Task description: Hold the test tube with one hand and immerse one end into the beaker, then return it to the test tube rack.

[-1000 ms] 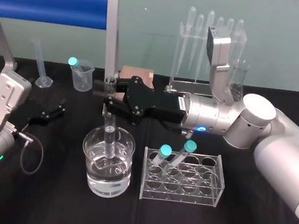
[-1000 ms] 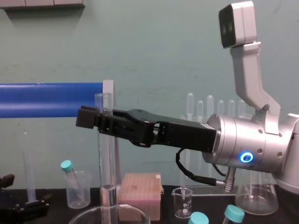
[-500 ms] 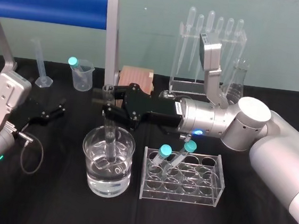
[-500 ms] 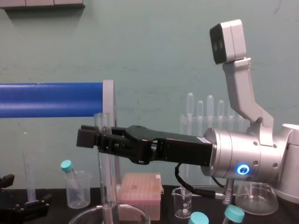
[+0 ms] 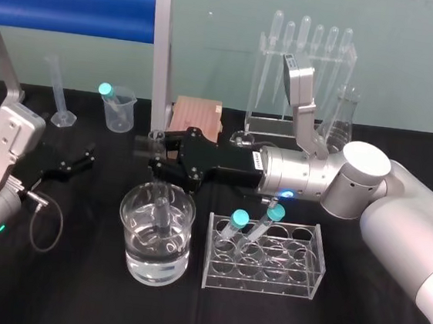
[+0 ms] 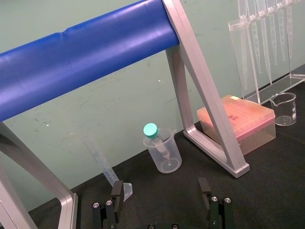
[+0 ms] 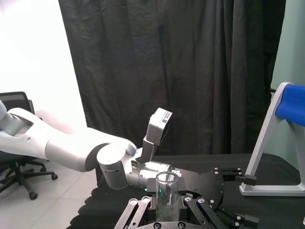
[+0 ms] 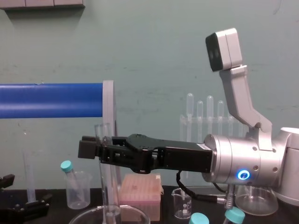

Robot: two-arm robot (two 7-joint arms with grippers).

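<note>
The right hand (image 5: 154,154) reaches in from the robot's right and pinches the test tube (image 5: 161,203) just below its lipped rim, a black finger pressed to each side. The tube stands upright, its rounded end down inside the beaker (image 5: 127,234), which holds clear liquid; I cannot tell whether the tip is wet. The test tube rack (image 5: 316,254) stands just beside the beaker on the black counter (image 5: 72,286), with two teal-capped tubes (image 5: 238,218) leaning in it. A small white label on the right wrist is too small to read. The left hand (image 5: 84,157) rests on the counter well apart, fingers spread.
</note>
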